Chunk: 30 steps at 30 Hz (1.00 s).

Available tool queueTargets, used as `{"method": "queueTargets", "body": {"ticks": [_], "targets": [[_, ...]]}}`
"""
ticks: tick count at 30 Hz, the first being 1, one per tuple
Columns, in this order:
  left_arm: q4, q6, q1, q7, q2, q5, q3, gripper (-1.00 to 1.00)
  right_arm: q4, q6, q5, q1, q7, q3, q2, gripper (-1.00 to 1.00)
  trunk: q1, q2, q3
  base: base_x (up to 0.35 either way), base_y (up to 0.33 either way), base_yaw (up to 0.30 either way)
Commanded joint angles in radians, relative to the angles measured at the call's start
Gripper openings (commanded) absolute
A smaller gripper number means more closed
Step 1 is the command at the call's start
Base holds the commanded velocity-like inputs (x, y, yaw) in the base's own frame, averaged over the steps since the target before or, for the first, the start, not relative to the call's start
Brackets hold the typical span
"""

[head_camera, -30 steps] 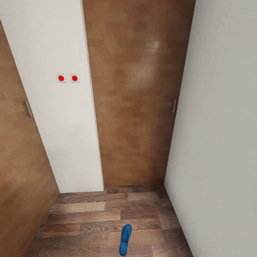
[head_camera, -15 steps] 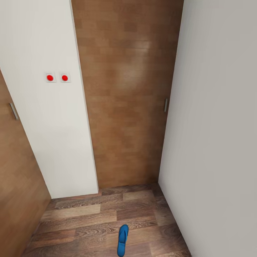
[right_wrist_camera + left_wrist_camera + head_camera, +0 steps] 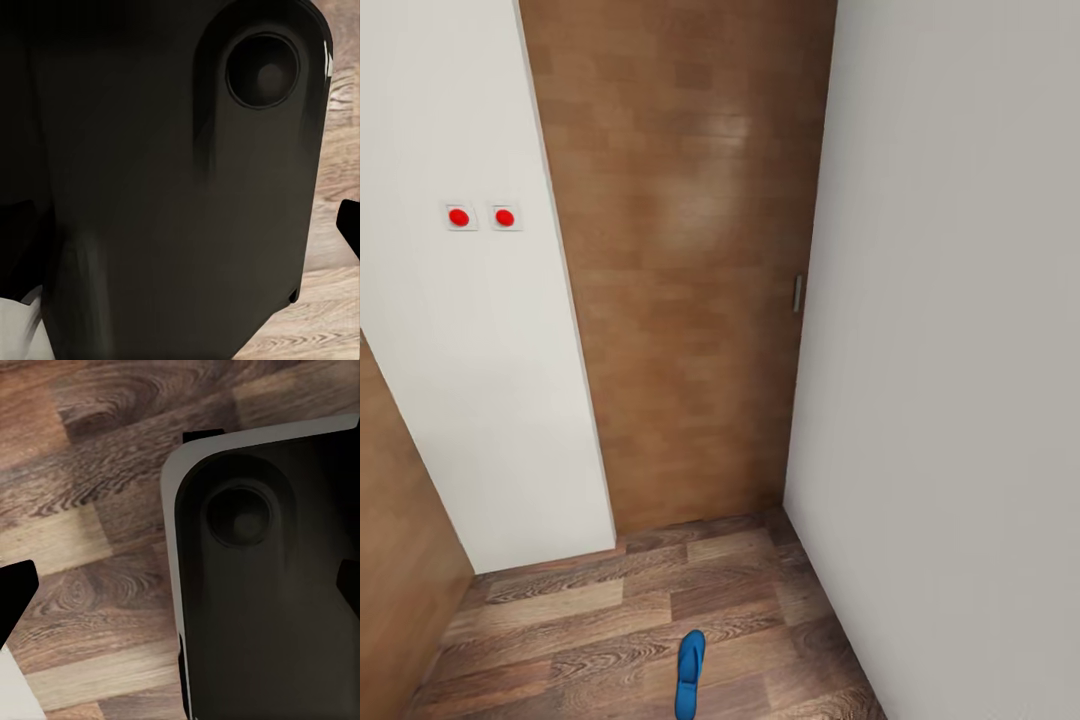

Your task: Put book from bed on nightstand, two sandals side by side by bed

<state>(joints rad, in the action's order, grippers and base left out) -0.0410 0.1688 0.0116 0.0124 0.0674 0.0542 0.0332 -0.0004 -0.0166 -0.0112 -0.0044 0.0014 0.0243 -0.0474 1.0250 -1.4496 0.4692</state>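
One bright blue sandal (image 3: 689, 675) lies on the wood-plank floor (image 3: 590, 620) at the lower edge of the head view, its length pointing toward a brown wooden door (image 3: 680, 250). The book, the bed and the nightstand are out of view. In the left wrist view my left gripper (image 3: 180, 600) hangs over the floor beside my own dark base, its black fingertips (image 3: 15, 600) far apart at the picture's edges, nothing between them. In the right wrist view my right gripper (image 3: 180, 240) faces my dark base, one fingertip (image 3: 349, 225) at the edge; it holds nothing.
This is a narrow corner. A white wall (image 3: 960, 350) closes the right side. A white wall section (image 3: 480, 380) with two red switches (image 3: 480, 216) stands at the left, and another brown wooden panel (image 3: 400, 540) lies beyond it. The door has a small metal handle (image 3: 798, 293).
The whole head view has shifted: door, switches and sandal all slid leftward in the picture as the camera turned. The sandal itself has not moved on the floor.
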Motion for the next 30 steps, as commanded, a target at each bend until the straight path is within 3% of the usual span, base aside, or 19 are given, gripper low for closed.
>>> {"method": "queueTargets", "body": {"ticks": [1, 30], "targets": [[-0.002, 0.001, 0.001, 0.0, 0.0, 0.006, 0.002, 1.0, 0.0, -0.002, -0.001, 0.0, 0.0, 0.002, 0.0, 1.0, 0.0, 0.0, 0.001, 0.0, 0.003, -0.176], [-0.002, 0.001, 0.001, 0.0, 0.0, 0.006, 0.002, 1.0, 0.0, -0.002, -0.001, -0.001, 0.0, 0.003, 0.0, 1.0, 0.0, 0.0, 0.001, 0.0, 0.081, -0.176]]}}
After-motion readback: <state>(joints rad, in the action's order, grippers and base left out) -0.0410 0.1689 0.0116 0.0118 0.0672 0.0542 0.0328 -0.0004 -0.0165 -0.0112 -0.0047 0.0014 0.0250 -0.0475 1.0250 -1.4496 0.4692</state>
